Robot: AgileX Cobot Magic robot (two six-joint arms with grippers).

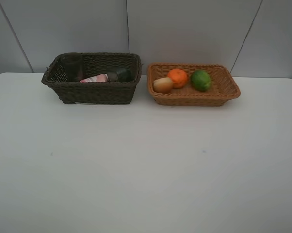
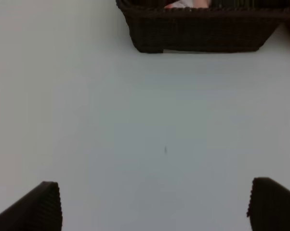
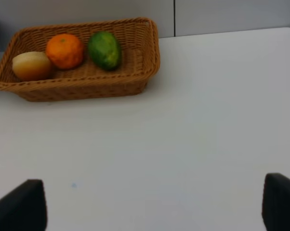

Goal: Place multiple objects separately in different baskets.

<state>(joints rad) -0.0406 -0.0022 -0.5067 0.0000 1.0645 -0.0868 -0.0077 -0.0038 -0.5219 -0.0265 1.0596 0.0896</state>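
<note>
White table (image 1: 146, 170) bare; both my grippers (image 2: 154, 204) (image 3: 154, 202) spread, empty; careless retreat could nudge baskets (image 1: 92, 92) (image 1: 193, 97).

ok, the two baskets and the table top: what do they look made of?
Dark basket: woven wicker or plastic rattan, dark brown, matt; the weave shows on its walls.
Tan basket: same kind of weave, orange-tan, slight sheen; natural or synthetic, can't tell.
Table: smooth white top, matt, likely laminate; no grain or seams visible.
</note>
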